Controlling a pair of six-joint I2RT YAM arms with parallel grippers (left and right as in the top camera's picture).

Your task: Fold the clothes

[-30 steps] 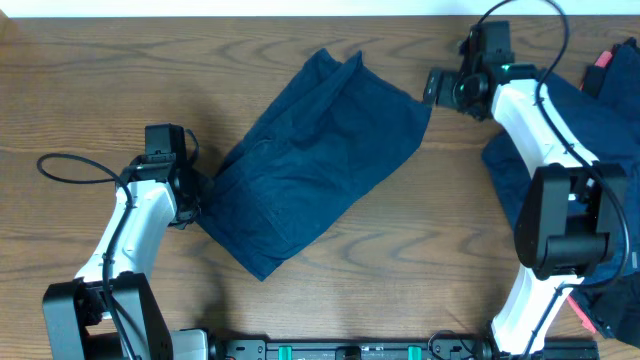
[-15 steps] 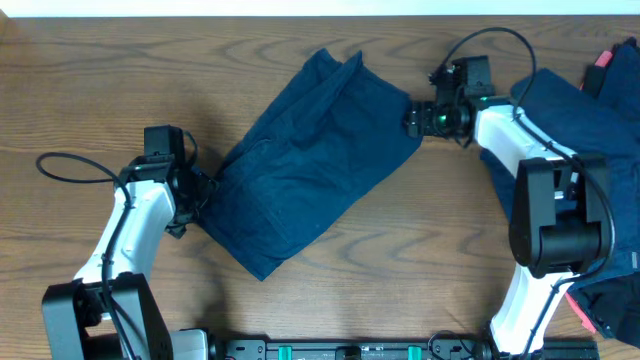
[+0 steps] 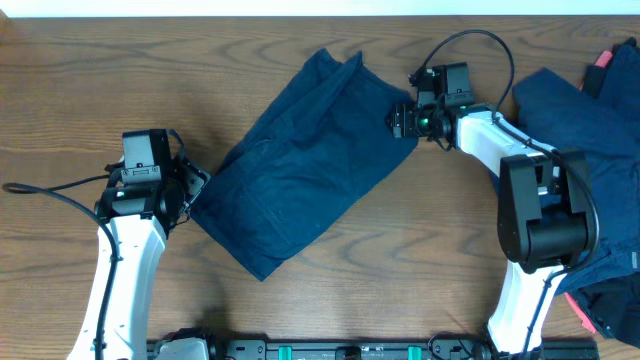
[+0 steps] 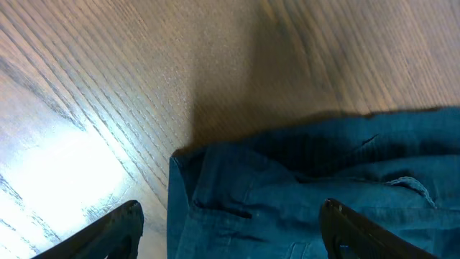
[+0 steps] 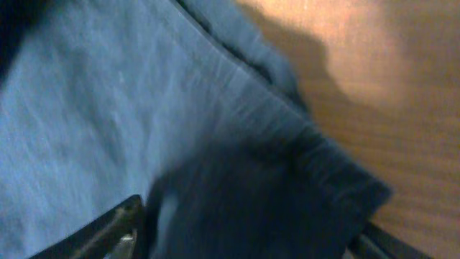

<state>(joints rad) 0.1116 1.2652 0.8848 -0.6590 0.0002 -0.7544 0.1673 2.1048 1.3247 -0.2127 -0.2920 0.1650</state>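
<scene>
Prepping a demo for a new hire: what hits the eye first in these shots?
A big navy garment sprawls diagonally across mid-table, soft and wrinkled. The left pincer stands open at its left corner, and the right pincer is open over its right corner. More navy clothes are heaped at the right edge of the wooden table.

Brown wooden table [image 3: 300, 300] with strong wavy grain fills nearly the whole overhead view. Thin white strip [image 3: 300, 7] along the far edge; wall or floor, can't tell. Black bar [image 3: 350, 350] with green bits along the near edge. Even light from above, soft shadows. Bright glare patch [image 4: 50, 165] on the wood in the left wrist view; the wood looks warmer orange in the right wrist view.
</scene>
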